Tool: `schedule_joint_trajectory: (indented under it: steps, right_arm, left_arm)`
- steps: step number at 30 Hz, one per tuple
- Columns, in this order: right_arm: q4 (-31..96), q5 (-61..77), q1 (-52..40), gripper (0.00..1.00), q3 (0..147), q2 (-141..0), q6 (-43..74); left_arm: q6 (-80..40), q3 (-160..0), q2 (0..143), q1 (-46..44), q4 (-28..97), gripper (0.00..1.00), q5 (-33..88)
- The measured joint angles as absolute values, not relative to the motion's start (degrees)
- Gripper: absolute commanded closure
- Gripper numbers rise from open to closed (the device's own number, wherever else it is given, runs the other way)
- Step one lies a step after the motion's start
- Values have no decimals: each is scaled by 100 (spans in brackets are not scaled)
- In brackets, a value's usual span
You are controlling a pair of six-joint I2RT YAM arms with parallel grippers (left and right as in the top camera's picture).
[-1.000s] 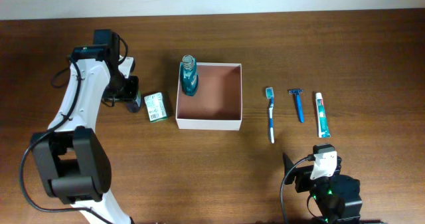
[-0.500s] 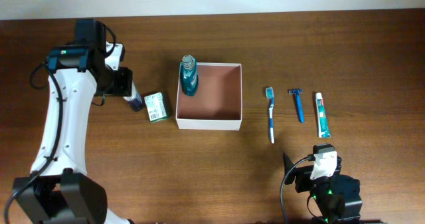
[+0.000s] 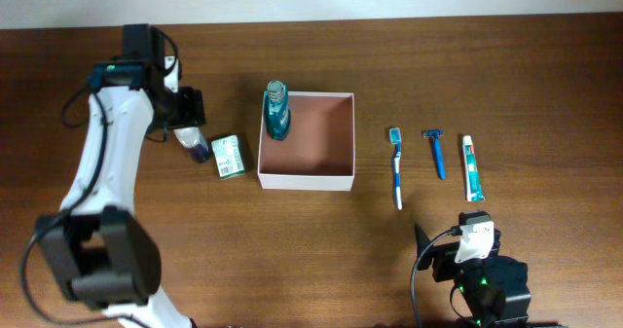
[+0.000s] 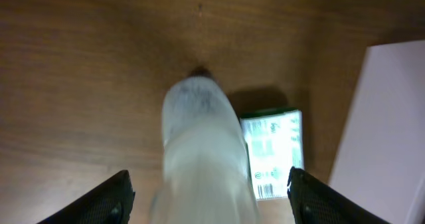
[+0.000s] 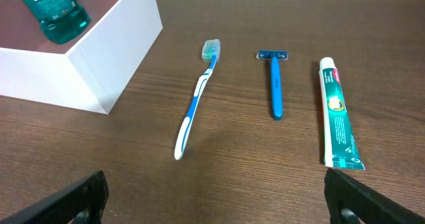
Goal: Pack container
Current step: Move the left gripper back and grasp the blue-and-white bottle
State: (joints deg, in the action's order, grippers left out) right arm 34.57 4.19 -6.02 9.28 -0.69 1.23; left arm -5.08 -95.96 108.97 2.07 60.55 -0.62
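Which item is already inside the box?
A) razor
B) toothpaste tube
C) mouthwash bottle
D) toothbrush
C: the teal mouthwash bottle sits inside the box by its left wall, while the toothbrush, razor and toothpaste tube lie on the table to its right.

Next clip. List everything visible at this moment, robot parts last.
container: one, white walls, reddish-brown inside, table centre
mouthwash bottle: one, teal, inside container, far left corner
carton: one, green-and-white, left of container
small bottle: one, whitish, left of carton
toothbrush: one, blue-and-white, right of container
razor: one, blue, right of toothbrush
toothpaste tube: one, white with green, rightmost
table: one, brown wood
left gripper: one, black, open around small bottle
right gripper: one, black, open
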Motion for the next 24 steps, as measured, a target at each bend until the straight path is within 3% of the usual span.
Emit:
schedule_joint_trajectory:
  steps: [13,19,24]
  right_arm:
    - [3457,419,-602,1,928,-69,128]
    - [3457,419,-602,1,928,-69,123]
    - [3459,419,-602,1,928,-69,123]
  left_arm:
    - [-676,-9623,11382,207,5806,48,-80]
    - [-696,-9633,11382,207,5846,75,-89]
    - [-648,-9655,11382,207,5957,84,-86]
